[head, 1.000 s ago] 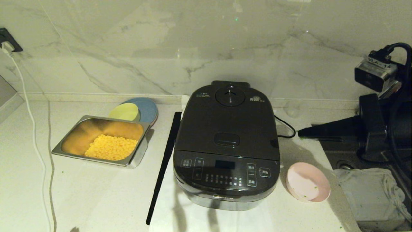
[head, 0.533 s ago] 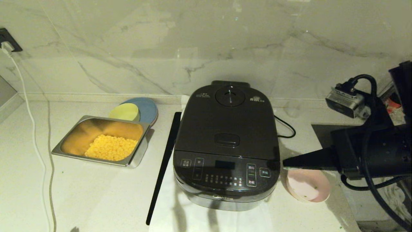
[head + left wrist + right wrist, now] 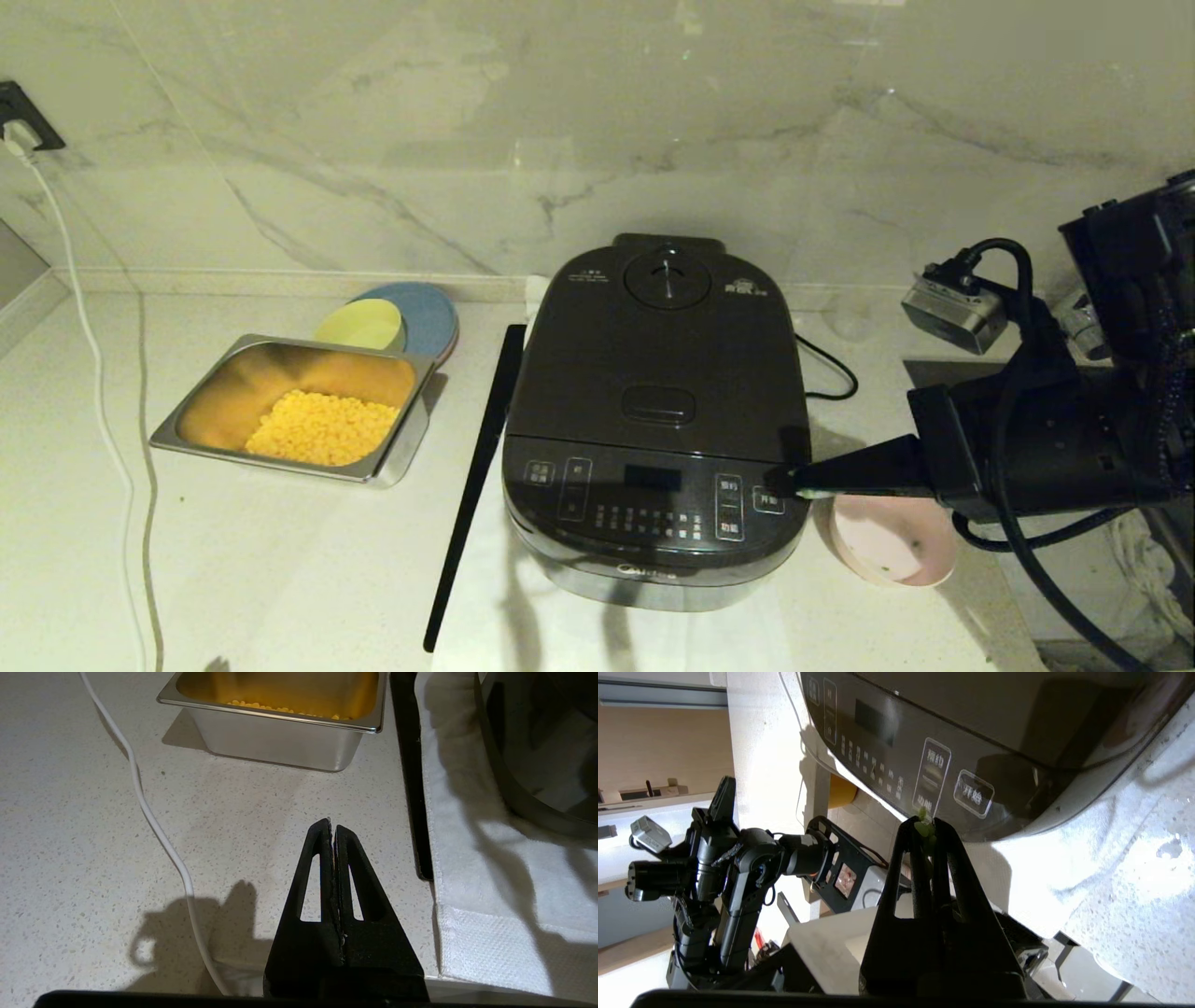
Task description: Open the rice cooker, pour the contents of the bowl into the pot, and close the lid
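The dark rice cooker (image 3: 658,411) stands mid-counter with its lid (image 3: 663,355) down, so the pot is hidden. My right gripper (image 3: 789,481) is shut, and its tip rests at the right-hand button (image 3: 768,501) of the front panel. In the right wrist view, a few green bits (image 3: 923,828) cling between the tips of the right gripper (image 3: 927,823), next to the panel (image 3: 934,774). The pink bowl (image 3: 892,546) sits on the counter right of the cooker, partly under that gripper, with only green specks inside. My left gripper (image 3: 331,826) hangs shut and empty over bare counter.
A steel tray (image 3: 411,434) of corn, a yellow-green bowl (image 3: 362,324) and a blue plate (image 3: 429,313) sit left of the cooker. A black strip (image 3: 476,467) lies along its left side and a white cloth (image 3: 597,635) under it. A white cable (image 3: 103,411) crosses the far left.
My right arm has swung forward and leftward, from behind the bowl, passing over it, until its shut tip reached the cooker's front panel. Nothing else moved.
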{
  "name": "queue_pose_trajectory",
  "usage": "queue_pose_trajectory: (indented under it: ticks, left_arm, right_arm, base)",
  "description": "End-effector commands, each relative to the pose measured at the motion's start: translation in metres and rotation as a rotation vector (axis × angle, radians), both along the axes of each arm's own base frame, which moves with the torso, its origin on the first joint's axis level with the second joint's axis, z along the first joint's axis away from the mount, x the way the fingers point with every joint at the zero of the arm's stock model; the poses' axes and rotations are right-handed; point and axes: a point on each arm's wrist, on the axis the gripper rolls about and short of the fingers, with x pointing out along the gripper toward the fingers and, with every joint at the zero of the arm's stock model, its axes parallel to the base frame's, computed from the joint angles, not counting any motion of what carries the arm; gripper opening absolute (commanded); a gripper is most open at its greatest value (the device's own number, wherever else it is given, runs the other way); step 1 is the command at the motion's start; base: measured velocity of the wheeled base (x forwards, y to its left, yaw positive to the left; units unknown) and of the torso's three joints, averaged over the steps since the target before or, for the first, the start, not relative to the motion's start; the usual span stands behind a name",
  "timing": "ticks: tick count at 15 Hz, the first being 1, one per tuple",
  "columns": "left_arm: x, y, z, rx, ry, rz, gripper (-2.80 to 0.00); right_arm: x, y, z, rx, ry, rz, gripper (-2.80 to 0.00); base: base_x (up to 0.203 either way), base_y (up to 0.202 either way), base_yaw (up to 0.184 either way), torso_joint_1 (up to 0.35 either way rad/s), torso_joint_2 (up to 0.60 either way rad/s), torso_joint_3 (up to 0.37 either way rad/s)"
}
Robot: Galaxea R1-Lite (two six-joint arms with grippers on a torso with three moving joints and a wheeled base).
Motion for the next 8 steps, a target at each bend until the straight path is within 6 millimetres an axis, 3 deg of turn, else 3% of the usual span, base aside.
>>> queue_pose_trajectory:
  ticks: [1,8]
  left_arm:
    - [0.0007,0.0000,-0.0025,0.000,0.009,0.000,-2.80]
    - [0.0007,0.0000,-0.0025,0.000,0.009,0.000,-2.80]
  right_arm:
    - [0.0055,0.0020,-0.0047,0.001,0.009,-0.005,-2.80]
    - [0.0081,0.0018,-0.0049,-0.001,0.008,-0.011,-2.80]
  base:
    - [0.000,0.000,0.000,0.000,0.00,0.000]
    - [0.000,0.000,0.000,0.000,0.00,0.000]
